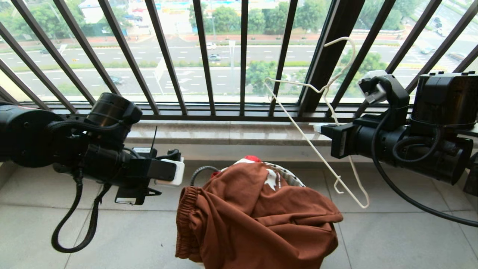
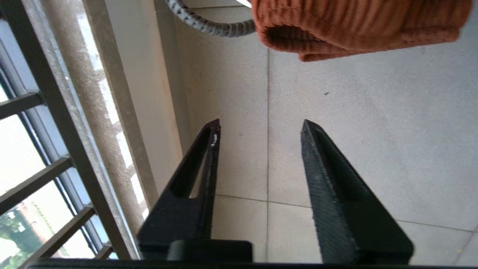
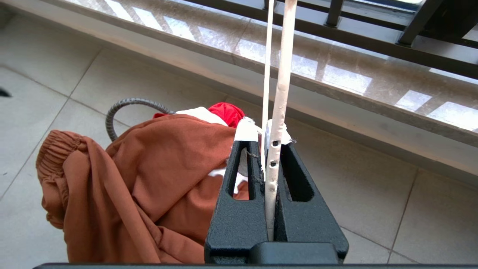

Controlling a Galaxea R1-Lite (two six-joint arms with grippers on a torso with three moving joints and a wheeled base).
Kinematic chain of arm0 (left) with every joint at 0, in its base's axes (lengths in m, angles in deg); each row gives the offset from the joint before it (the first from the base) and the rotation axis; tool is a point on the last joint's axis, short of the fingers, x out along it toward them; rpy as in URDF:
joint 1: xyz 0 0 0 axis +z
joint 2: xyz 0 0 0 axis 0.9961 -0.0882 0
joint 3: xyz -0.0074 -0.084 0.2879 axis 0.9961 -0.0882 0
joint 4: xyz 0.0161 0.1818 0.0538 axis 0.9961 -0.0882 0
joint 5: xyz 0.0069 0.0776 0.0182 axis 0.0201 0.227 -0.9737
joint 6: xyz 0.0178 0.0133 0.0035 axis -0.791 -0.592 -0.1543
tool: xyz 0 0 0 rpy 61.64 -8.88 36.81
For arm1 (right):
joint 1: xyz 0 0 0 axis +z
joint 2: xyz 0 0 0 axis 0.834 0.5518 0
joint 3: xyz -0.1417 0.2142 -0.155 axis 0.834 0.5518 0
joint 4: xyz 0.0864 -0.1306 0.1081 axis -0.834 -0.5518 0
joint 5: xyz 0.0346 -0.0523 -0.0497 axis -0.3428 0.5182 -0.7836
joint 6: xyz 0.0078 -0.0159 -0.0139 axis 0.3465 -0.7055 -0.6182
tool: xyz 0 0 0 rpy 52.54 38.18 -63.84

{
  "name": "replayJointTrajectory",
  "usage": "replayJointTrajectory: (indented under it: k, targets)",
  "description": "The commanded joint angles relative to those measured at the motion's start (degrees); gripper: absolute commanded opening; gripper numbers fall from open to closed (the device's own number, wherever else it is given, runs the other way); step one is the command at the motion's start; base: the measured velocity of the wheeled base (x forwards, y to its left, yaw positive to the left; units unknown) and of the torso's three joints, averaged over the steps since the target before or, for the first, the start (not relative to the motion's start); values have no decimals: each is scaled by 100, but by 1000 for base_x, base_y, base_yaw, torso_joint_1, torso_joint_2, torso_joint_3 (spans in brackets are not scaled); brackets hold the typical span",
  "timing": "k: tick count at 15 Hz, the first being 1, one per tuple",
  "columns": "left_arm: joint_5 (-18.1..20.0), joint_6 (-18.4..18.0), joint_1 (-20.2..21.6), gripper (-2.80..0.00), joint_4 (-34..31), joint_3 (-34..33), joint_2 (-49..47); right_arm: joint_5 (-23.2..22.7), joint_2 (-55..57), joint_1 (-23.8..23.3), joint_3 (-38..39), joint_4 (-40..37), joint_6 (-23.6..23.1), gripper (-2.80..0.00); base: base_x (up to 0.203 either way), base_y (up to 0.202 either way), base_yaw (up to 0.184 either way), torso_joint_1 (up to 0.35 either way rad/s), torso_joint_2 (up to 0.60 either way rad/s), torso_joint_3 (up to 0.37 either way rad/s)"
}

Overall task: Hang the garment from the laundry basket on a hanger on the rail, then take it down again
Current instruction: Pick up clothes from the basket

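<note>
The garment, rust-brown shorts, lies heaped over the laundry basket at the lower centre of the head view, covering most of it; the gathered waistband hangs down the side toward the robot's left, close to the tiled floor; a red item and a strip of white liner show at the basket's far edge, and a grey ribbed handle arches out beside the waistband; the hanger, thin cream-white wire, stands tilted to the basket's right, its hook up against the black balcony railing and its lower end near the floor; the right gripper is clamped on one wire of the hanger, jaws closed tight around it; the left gripper hovers over the floor to the basket's left, jaws parted and empty, with the waistband just beyond the fingertips; a stone sill runs below the railing.
</note>
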Motion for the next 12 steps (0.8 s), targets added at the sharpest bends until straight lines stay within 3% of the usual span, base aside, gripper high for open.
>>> replayJointTrajectory:
  k: [1,4,10,12]
  targets:
    - [-4,-87,43,0,268,-17,-362,21,38,38,6,15,0,-280,0,0,0,0,0,0]
    - [51,-84,36,0,838,-37,-672,30,56,56,15,15,0,-280,0,0,0,0,0,0]
    - [427,62,27,0,1056,-27,-924,30,117,47,6,24,0,-280,0,0,0,0,0,0]
    - [446,97,27,0,1526,-57,-1078,30,126,47,6,24,0,-280,0,0,0,0,0,0]
